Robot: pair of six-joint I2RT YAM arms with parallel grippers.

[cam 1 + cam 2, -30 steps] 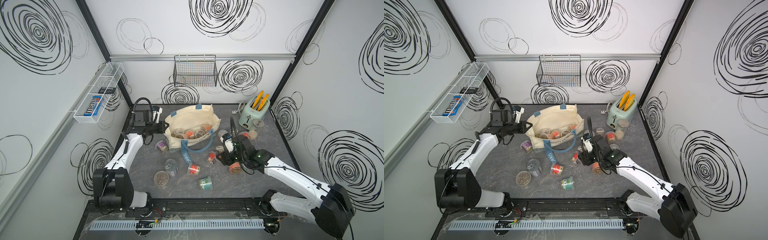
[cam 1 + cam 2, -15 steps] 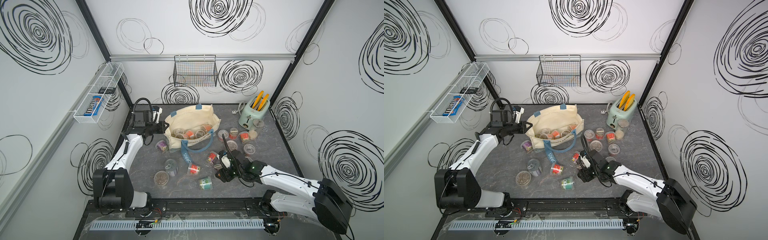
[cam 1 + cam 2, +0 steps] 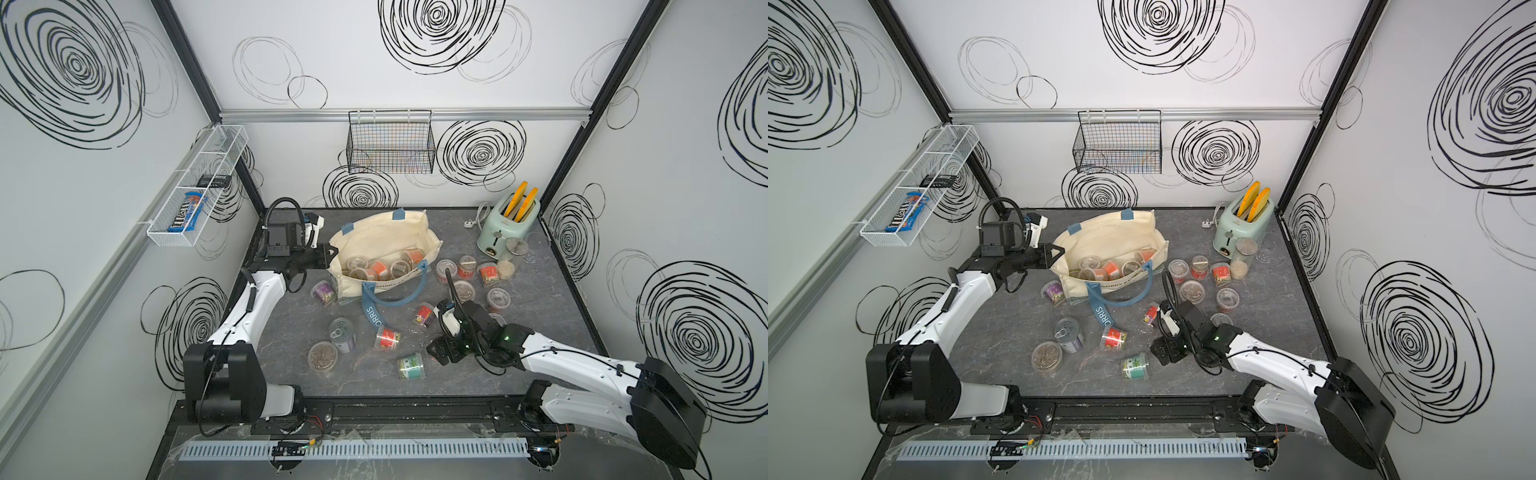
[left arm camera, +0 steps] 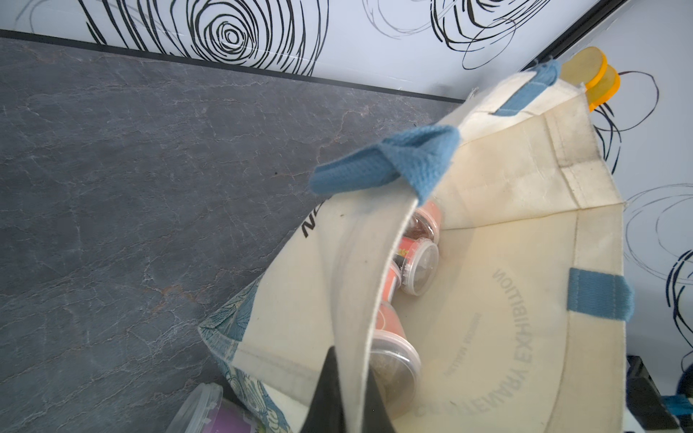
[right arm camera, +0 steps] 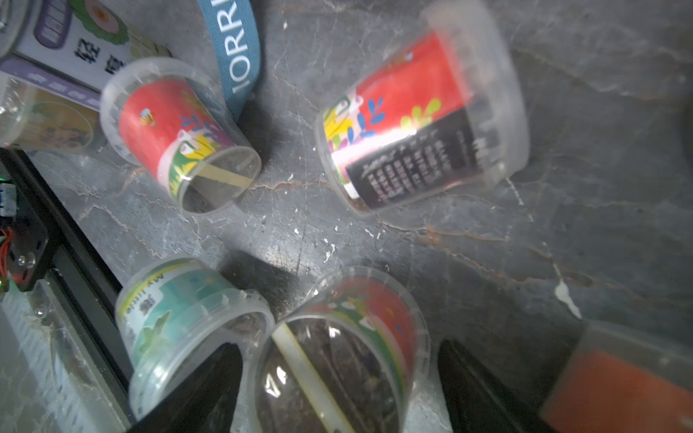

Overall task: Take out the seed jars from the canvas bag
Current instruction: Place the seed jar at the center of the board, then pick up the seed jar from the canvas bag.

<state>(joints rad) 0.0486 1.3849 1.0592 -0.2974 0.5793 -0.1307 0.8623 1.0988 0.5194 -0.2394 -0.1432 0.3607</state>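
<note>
Left of centre in a top view: left fingers [image 3: 328, 251] clenched on the rim of the cream canvas tote bag with blue handles [image 3: 386, 237], holding its mouth open. The bag sits mid-frame toward the back wall. At least five small clear plastic seed jars [image 3: 378, 268] lie inside, and roughly a dozen are out on the dark grey stone-look surface [image 3: 291, 353].

Lower right of centre: right fingers [image 5: 210, 393] spread either side of a red-labelled clear jar [image 5: 337, 356] standing upside down. Released, I'd judge, so this is the set-down step. To finish clean, lift straight up. The green-labelled jar [image 5: 176, 300] is just beside one finger, and a sideways sweep would likely send it rolling.

Views: the right wrist shows the gap between fingers and jar — top views hide that jar under the wrist. The left wrist shows the pinch on the fabric and jars stacked behind the front wall. Top views give only count and layout.

Far right: tall clear canister with beige contents [image 3: 508, 266] beside the mint toaster [image 3: 507, 226] — not a seed jar, leave it.
</note>
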